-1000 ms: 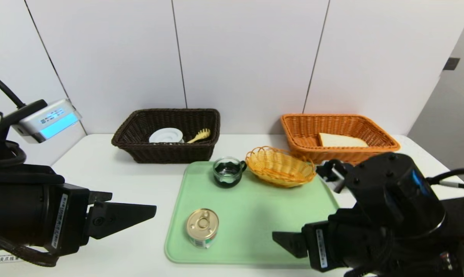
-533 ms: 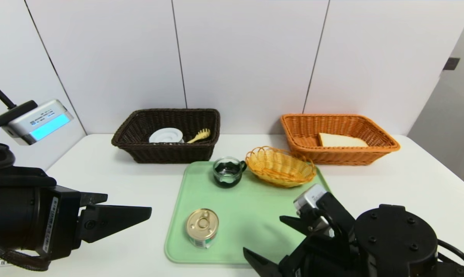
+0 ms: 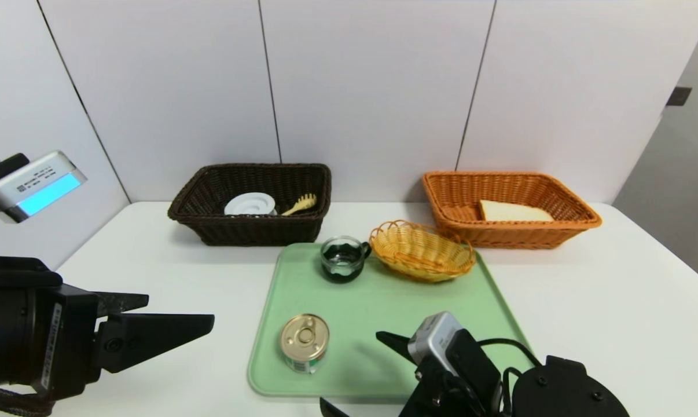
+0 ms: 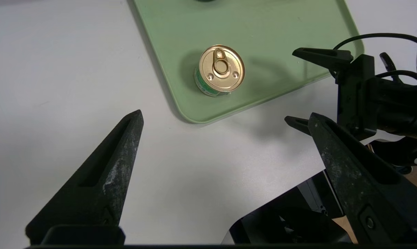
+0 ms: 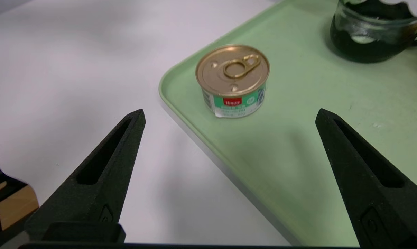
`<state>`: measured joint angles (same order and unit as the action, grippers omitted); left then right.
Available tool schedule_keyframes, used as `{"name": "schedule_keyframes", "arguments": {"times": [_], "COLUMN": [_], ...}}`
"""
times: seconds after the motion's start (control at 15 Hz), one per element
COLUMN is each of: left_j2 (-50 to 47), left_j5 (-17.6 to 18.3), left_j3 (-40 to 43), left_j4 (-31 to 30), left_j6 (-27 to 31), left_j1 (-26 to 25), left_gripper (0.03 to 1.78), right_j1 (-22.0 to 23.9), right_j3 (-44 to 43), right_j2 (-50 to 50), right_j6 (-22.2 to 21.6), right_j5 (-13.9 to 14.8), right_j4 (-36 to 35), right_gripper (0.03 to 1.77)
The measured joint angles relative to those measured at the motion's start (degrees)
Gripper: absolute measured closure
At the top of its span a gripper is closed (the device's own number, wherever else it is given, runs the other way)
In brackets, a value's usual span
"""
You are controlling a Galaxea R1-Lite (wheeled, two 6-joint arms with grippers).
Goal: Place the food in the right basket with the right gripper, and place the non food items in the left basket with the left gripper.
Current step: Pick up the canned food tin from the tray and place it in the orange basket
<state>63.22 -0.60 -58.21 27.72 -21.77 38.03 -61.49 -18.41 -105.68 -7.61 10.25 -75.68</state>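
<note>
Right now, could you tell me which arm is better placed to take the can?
Probably the right: its open tool hangs at the tray's near edge, facing the can, and food belongs in the orange basket on that side.

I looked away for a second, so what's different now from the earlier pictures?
The right gripper came down toward the near edge of the green tray and swung inward, nearer the tin can. The left gripper drew back a little to the left. Nothing was grabbed or released; the can, cup and baskets stayed put.
</note>
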Motion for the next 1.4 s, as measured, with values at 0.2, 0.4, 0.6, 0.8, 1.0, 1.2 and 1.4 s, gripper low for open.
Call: {"name": "schedule_keyframes", "arguments": {"times": [0.2,0.4,0.6,0.8,1.0,1.2,1.4], "left_j2": [-0.5,-0.8,-1.1,-1.5,-2.2,-2.8,-3.1], "left_j5": [0.0,0.0,0.0,0.0,0.0,0.1,0.1], "left_j3": [0.1,0.1,0.2,0.1,0.1,0.1,0.1], "left_j4": [0.0,0.0,0.0,-0.1,0.0,0.0,0.0], "left_j6": [0.0,0.0,0.0,0.0,0.1,0.1,0.0], "left_j1": [-0.3,-0.3,-0.3,-0.3,-0.3,-0.3,-0.3], "left_gripper": [0.12,0.12,0.12,0.12,0.12,0.12,0.12], "right_j1": [0.0,0.0,0.0,0.0,0.3,0.5,0.6], "right_j3": [-0.3,-1.3,-2.9,-4.8,-6.9,-8.9,-11.3], "right_j2": [-3.1,-5.3,-7.1,-9.1,-10.9,-12.7,-14.5], "right_j6": [0.0,0.0,0.4,0.5,0.8,0.9,1.3], "right_j5": [0.0,0.0,0.0,0.1,0.0,0.0,0.0], "right_j4": [-1.8,-2.0,-2.0,-1.9,-1.9,-1.9,-1.9], "right_gripper": [0.10,0.10,0.10,0.10,0.09,0.09,0.09]}}
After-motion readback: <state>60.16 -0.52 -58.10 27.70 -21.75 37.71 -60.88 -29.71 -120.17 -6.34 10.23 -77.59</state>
